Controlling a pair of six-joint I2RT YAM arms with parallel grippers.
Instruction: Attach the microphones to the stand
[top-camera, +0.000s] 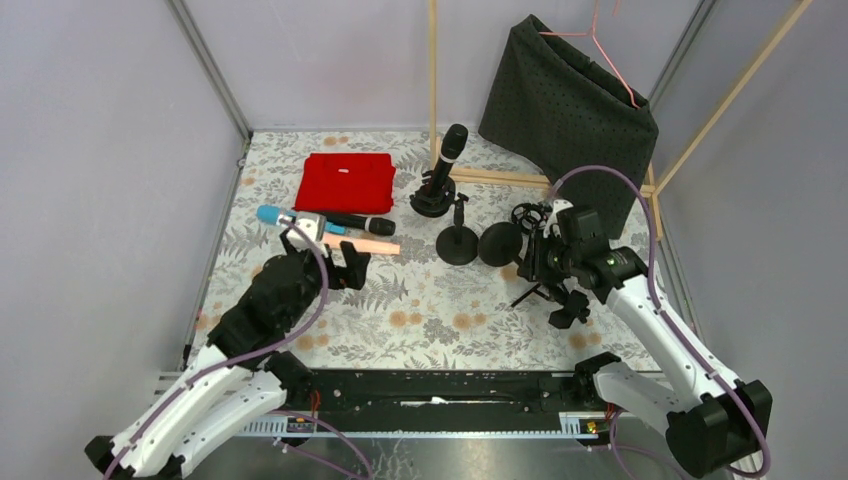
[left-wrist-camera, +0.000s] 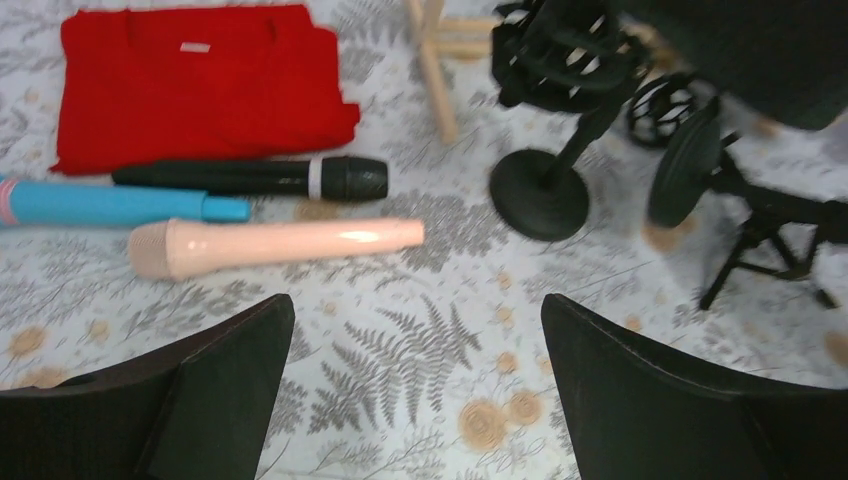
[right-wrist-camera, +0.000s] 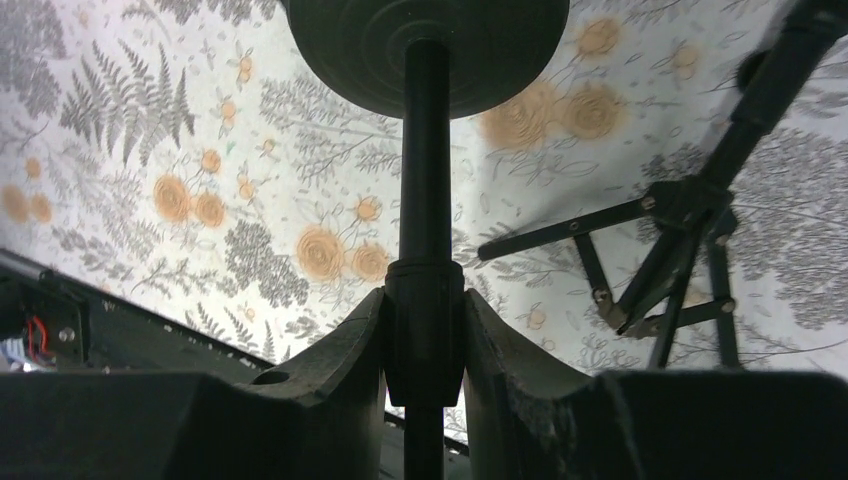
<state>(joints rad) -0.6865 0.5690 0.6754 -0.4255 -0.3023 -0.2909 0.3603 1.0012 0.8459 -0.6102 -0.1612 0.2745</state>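
Observation:
Three microphones lie side by side on the floral cloth at the left: light blue (top-camera: 275, 215) (left-wrist-camera: 110, 203), black (top-camera: 355, 224) (left-wrist-camera: 250, 178) and peach-pink (top-camera: 365, 246) (left-wrist-camera: 275, 243). A second black microphone (top-camera: 452, 148) stands upright in a round-based stand (top-camera: 432, 202). My left gripper (top-camera: 345, 264) (left-wrist-camera: 416, 305) is open and empty, just in front of the peach-pink microphone. My right gripper (top-camera: 533, 256) (right-wrist-camera: 425, 300) is shut on the pole (right-wrist-camera: 425, 180) of another stand, tilted so that its round base (top-camera: 498, 243) (right-wrist-camera: 430, 40) (left-wrist-camera: 685, 160) faces left.
A third round-based stand (top-camera: 458, 243) (left-wrist-camera: 540, 195) stands mid-table. A small black tripod (top-camera: 530, 293) (right-wrist-camera: 680, 230) lies near my right gripper. A folded red cloth (top-camera: 347, 182) (left-wrist-camera: 195, 85) lies behind the microphones. A wooden frame (top-camera: 433, 70) with dark fabric (top-camera: 570, 110) stands at the back.

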